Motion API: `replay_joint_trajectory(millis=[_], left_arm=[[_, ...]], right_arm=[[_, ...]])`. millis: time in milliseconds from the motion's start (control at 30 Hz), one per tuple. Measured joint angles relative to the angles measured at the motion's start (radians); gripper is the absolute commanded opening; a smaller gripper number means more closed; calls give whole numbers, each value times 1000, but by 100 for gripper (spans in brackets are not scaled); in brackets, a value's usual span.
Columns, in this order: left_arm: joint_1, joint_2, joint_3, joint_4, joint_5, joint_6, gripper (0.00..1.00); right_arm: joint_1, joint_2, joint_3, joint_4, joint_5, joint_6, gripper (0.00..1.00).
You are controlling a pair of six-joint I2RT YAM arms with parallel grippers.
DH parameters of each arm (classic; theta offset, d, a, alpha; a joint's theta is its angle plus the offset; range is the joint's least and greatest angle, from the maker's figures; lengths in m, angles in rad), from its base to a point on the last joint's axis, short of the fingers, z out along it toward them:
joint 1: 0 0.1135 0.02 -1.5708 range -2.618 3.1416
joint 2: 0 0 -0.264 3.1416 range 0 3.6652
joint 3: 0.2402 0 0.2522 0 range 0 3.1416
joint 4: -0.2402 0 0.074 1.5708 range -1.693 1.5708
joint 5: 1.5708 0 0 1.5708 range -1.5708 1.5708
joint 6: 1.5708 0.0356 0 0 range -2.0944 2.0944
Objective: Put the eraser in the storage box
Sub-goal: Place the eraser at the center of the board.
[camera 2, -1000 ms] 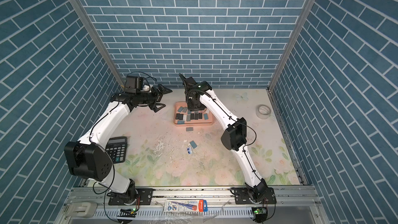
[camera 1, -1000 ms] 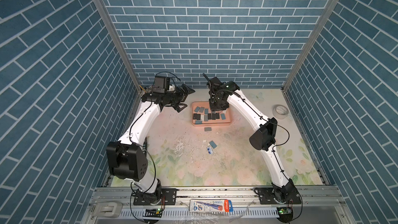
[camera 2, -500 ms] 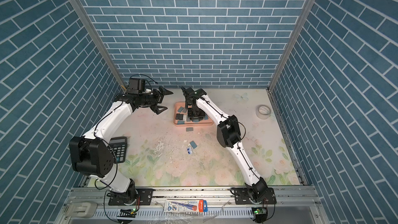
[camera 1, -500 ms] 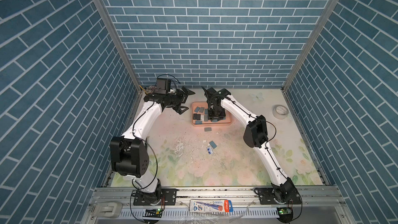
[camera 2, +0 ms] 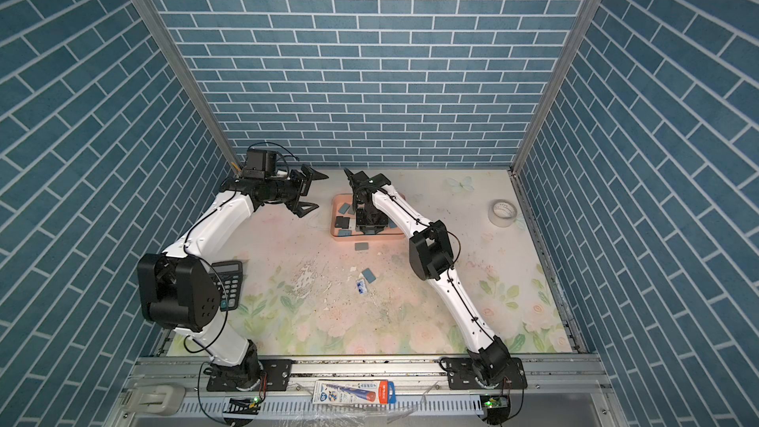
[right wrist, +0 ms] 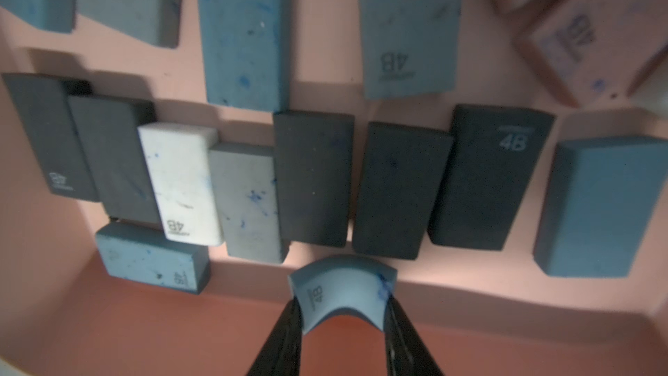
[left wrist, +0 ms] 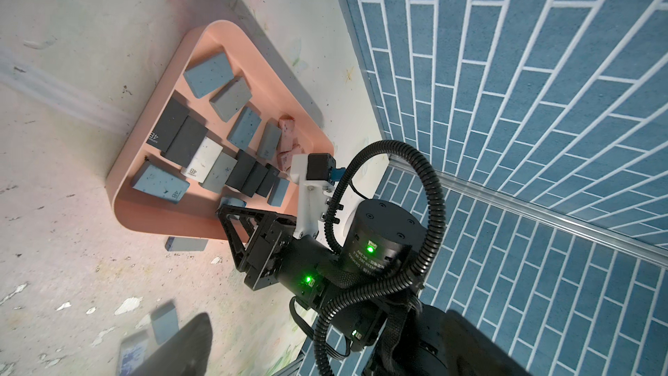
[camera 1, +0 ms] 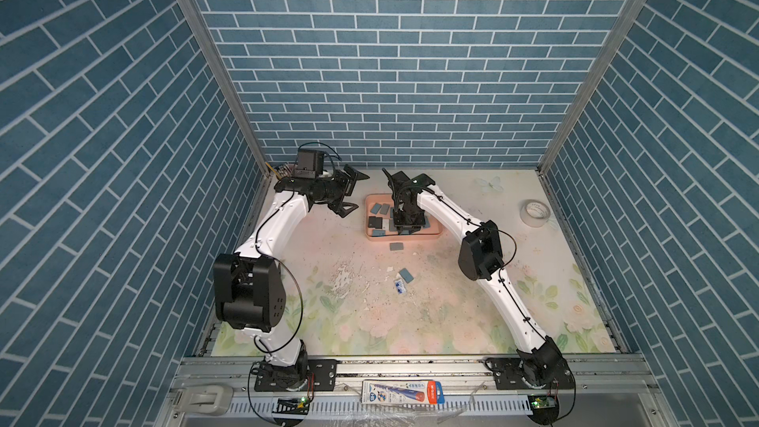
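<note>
Salmon plastic sat mid-table in both top views: the storage box, with my right gripper pointed down into it by its near wall. From up there the wrist hid the jaws. My left gripper hung beside the box, clear of it, spread wide and empty. Just outside the wall closest to the right gripper lay a grey eraser. Farther from it, towards the arm bases, a loose blue eraser and a wrapped eraser lay just beside each other.

Through the left wrist camera the box was already well stocked with erasers, and only a sliver of blue showed at the right gripper's tips. Of my left gripper I saw two blurred fingers.

Through the right wrist camera the jaws stood narrow, pinching a blue eraser hard enough to bow it. Rows of erasers lay just ahead of the fingertips. I could not tell whether it touched the box or hung above it.

I judged this piece needed only a release. The three on the table remained.
</note>
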Motion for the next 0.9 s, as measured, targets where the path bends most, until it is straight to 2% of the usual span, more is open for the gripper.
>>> replay_joint_trajectory(millis=[567,900], left_arm=[[9,65,19,-5,0,2,100],[9,66,20,-5,-1,5,100]], right_arm=[[8,2,5,33,-42,7,39],[3,2,5,33,-37,8,49]])
